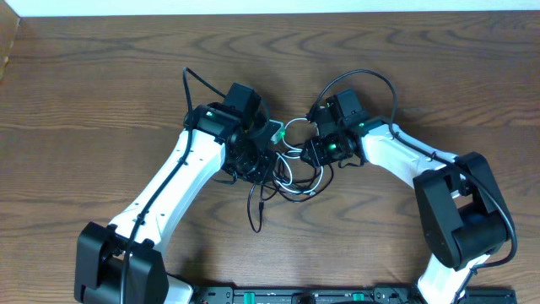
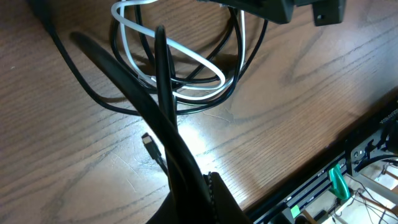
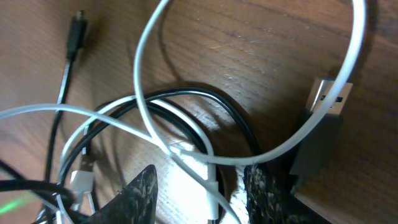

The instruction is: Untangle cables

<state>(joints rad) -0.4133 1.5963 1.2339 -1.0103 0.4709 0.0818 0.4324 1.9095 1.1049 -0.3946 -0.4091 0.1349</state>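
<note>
Black cable (image 1: pixel 251 205) tail toward table (image 1: pixel 84 84) front

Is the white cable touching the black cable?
Touching: the right wrist view shows the white cable lying directly across the black cable loop, no gap between them.

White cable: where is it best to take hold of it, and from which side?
Grip the open arc of the white cable, apart from the black cable. Probably come from above, closing across the cord: nothing crosses it there.
</note>
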